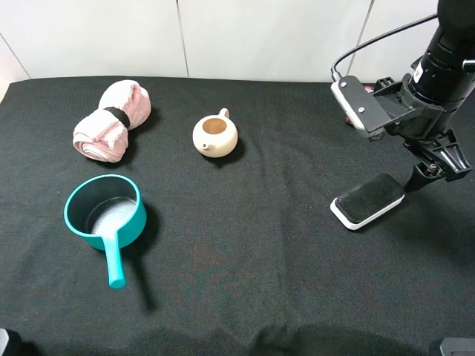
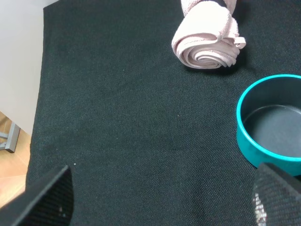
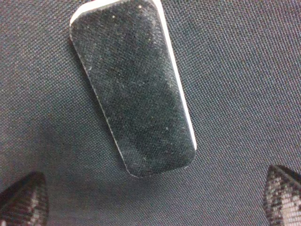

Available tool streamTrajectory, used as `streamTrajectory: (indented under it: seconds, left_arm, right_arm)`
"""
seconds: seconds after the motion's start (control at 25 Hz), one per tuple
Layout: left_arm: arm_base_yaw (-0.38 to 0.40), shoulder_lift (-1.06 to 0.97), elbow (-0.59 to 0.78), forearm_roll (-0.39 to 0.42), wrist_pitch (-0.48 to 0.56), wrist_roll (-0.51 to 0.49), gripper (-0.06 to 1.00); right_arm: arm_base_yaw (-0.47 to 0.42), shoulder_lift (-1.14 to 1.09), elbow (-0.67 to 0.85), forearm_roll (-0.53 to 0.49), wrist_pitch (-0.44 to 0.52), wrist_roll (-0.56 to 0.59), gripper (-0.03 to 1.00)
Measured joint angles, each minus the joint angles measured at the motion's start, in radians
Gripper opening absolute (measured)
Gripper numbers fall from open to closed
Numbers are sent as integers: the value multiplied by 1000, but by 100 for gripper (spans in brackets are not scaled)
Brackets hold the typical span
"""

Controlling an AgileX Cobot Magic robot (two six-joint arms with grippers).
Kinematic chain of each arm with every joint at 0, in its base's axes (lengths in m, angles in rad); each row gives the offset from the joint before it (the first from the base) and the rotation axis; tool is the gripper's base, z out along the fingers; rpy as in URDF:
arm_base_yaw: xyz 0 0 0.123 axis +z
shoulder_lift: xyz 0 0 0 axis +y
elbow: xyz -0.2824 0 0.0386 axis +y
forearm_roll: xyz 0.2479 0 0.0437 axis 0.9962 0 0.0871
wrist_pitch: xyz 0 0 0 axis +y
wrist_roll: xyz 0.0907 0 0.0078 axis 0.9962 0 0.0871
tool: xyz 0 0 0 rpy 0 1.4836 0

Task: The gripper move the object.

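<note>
The object, a flat block (image 1: 367, 199) with a black felt top on a white base, lies on the black cloth at the right. In the right wrist view the block (image 3: 131, 89) lies flat, just ahead of the fingertips. My right gripper (image 1: 433, 172) hangs just behind the block's right end. It is open and empty (image 3: 150, 202), with dark fingertips (image 3: 23, 197) wide apart and clear of the block. My left gripper (image 2: 160, 197) is open and empty, high over bare cloth near the table's left edge.
A cream teapot (image 1: 215, 136) stands at centre back. A rolled pink towel (image 1: 113, 120) lies at back left and shows in the left wrist view (image 2: 207, 40). A teal saucepan (image 1: 104, 215) sits in front of the towel, close to the left gripper (image 2: 273, 122).
</note>
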Motion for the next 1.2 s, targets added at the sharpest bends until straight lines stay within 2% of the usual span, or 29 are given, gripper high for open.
streamTrajectory:
  seconds: [0.52,1.2]
  left_arm:
    - [0,0,0,0,0,0,83]
    - [0,0,0,0,0,0,83]
  right_arm:
    - [0,72,3,-10,-18,-1,69]
    - [0,181,3,-30,-89,-1,69]
